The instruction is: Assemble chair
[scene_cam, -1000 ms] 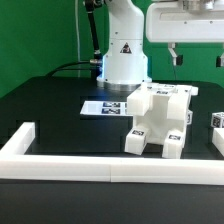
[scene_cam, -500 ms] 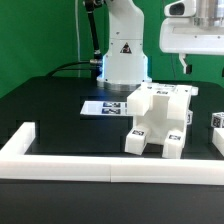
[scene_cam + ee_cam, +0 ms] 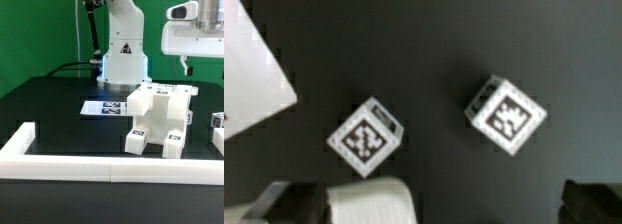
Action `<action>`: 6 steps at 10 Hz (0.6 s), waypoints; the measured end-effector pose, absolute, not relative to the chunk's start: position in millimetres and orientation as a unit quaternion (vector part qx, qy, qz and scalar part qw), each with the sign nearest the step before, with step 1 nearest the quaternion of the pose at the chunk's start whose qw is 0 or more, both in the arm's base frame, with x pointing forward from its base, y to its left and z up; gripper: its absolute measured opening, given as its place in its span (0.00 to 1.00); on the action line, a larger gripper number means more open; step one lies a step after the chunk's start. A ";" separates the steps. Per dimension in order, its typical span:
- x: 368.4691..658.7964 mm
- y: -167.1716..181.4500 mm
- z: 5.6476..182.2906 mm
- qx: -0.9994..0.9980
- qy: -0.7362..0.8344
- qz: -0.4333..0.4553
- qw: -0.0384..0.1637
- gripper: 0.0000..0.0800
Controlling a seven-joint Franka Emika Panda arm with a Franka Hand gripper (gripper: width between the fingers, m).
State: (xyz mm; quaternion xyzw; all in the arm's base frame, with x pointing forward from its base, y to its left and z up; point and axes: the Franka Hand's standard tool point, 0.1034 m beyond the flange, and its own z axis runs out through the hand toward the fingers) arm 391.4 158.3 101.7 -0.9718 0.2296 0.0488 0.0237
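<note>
toward the exterior view's right, on the black table [image 3: 50,112], we log the chair [image 3: 158,122]: chunky white tagged blocks, joined and standing upright, front feet near the white border rail [image 3: 110,166] but not touching it. loose white piece [image 3: 218,130] sits near it, cut off by the frame edge. marker board [image 3: 103,105] lies flat behind the chair, toward the exterior view's left. bare table runs wide on that side, out to the rail's side arm. robot base [image 3: 123,50] stands at the back. gripper [image 3: 438,200] hangs high, well apart from the chair, fingers [image 3: 185,67] spread wide, nothing clamped. wrist view: first tagged block [image 3: 370,137] and second tagged block [image 3: 505,115] lie apart on the dark surface.
</note>
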 end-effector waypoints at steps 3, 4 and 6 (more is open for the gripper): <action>378.7 158.0 86.4 -0.973 0.223 0.051 0.015 0.81; 377.3 157.0 81.5 -0.974 0.221 0.049 0.013 0.81; 375.2 153.5 71.9 -0.975 0.218 0.052 0.008 0.81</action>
